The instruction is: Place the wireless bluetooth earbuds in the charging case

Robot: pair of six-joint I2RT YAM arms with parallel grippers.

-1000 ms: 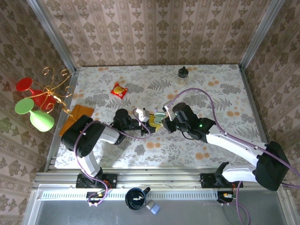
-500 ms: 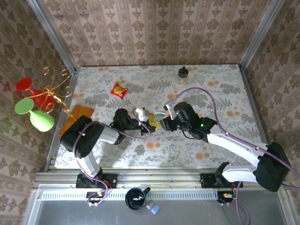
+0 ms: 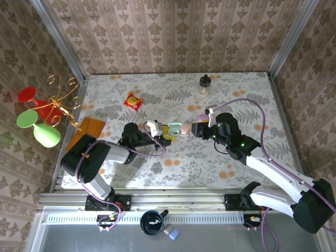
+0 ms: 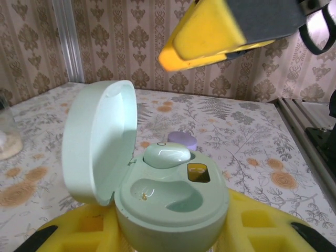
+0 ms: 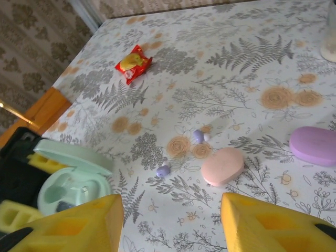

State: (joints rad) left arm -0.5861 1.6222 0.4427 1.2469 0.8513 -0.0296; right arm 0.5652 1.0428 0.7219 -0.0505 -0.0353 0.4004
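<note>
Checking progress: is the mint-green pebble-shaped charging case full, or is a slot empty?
Half full: the mint-green charging case holds one pale green earbud; its nearer slot is empty.

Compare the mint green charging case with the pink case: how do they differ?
The mint green charging case is open, lid raised; the pink case is closed. The mint one is clamped in the left end effector; the pink one lies loose on the table. An earbud sits in the mint one; the pink one's inside is hidden. Both are rounded and pastel.

Open mint case point(image 4: 173, 210), one earbud point(image 4: 167, 155) seated
</note>
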